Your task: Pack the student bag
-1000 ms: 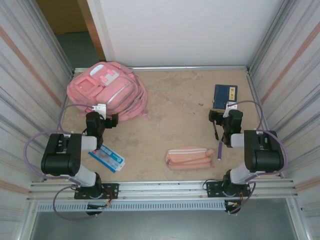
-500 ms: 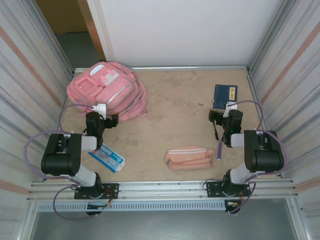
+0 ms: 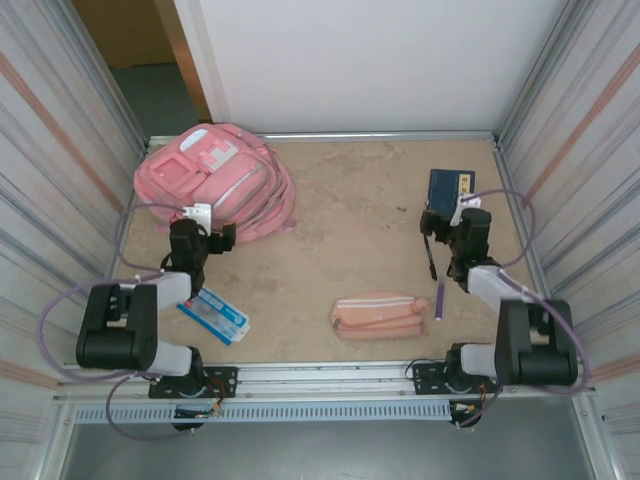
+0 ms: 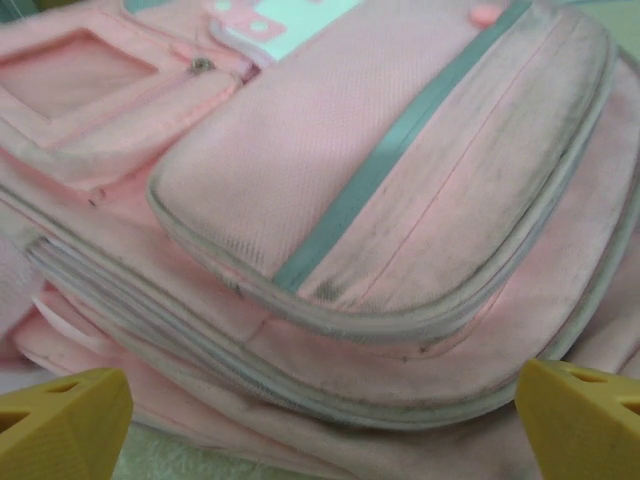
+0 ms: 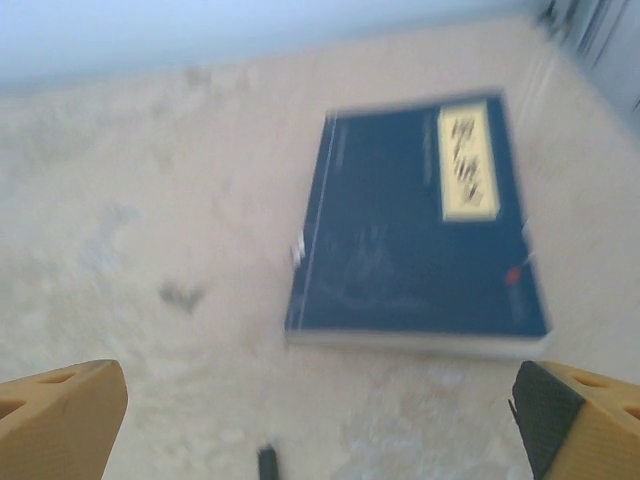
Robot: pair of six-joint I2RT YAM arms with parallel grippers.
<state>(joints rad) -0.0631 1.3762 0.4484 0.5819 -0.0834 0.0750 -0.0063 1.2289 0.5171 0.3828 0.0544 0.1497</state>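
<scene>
In the top view the table [image 3: 350, 220] is seen with the bag [image 3: 215, 185] lying flat in its 10 o'clock corner, front pockets up. The bag's long axis is judged to run roughly from 10 to 4 o'clock. Its zips, as far as can be made out in the left wrist view, are closed.

The left gripper [image 3: 200, 222] is set just at the bag's 6 o'clock edge, so the bag lies at 12 o'clock from it and very near. In the left wrist view the bag [image 4: 380, 200] lies straight ahead of the left gripper [image 4: 320, 420], whose jaws are spread wide with nothing held between them. Whether the tips touch the fabric cannot be told.

A book [image 3: 450, 188] lies at 2 o'clock on the table, its long axis close to 12–6. The right gripper [image 3: 447, 220] is placed at its 6 o'clock edge, jaws likewise wide and empty; in the right wrist view the book [image 5: 415, 235] is seen ahead, slightly toward 1 o'clock.

A pouch [image 3: 380, 313] is found at 5 o'clock, well apart from the bag.

The left arm is clearly the nearer to the bag, so the opening is judged to fall to it.
</scene>
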